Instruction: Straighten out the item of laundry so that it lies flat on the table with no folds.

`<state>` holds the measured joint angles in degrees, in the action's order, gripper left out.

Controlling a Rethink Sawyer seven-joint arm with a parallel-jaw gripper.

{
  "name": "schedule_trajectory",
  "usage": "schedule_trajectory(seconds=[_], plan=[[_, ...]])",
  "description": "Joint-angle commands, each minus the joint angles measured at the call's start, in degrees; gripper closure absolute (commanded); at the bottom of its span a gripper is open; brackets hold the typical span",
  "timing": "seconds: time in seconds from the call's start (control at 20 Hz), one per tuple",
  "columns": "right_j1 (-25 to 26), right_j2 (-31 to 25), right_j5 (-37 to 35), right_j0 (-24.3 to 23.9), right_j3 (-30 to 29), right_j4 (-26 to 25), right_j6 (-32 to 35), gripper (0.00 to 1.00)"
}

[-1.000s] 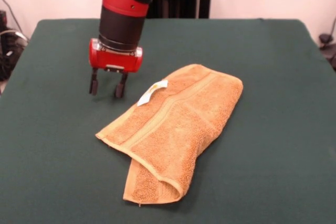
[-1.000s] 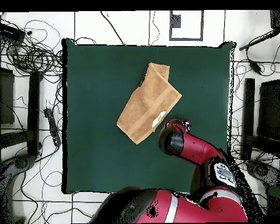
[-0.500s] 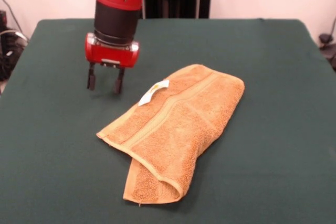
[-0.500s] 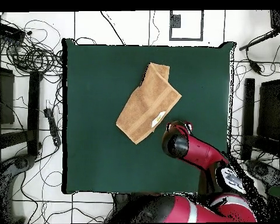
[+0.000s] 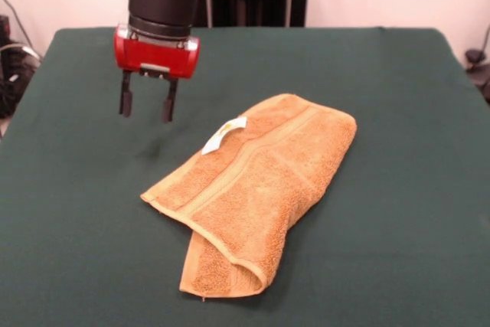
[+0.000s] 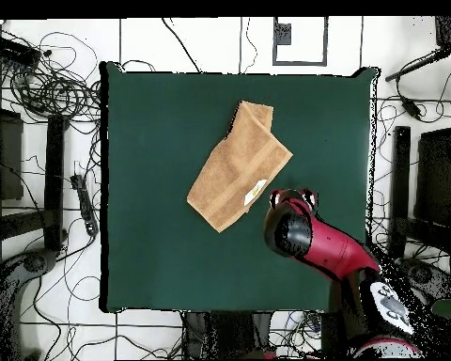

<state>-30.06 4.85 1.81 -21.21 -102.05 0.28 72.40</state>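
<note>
Folded towel [image 5: 256, 189] on table [image 5: 398, 189], gripper [image 5: 144, 109] beside it, fingers [image 5: 124, 103] apart, apparently empty

The orange-tan terry towel [image 5: 256, 189] lies on the dark green desk [image 5: 398, 112], folded over on itself rather than spread flat. In the front view its long axis runs from 7 o'clock to 1 o'clock. A woven border band runs along its length, and a small white tag [image 5: 223, 135] sticks out at the 11 o'clock edge. The 7 o'clock end is doubled under, forming a narrow rounded flap. In the overhead view it sits a little toward 12 o'clock of the desk's centre.
</note>
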Motion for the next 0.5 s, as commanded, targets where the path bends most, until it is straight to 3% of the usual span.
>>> schedule_trajectory(seconds=[0.05, 0.5], plan=[[1.11, -10.6, -3.14, 1.42, -2.21, -1.04, 10.43, 0.0], [5.76, -11.77, -2.02, 1.86, 2.22, -3.45, 7.27, 0.0]])
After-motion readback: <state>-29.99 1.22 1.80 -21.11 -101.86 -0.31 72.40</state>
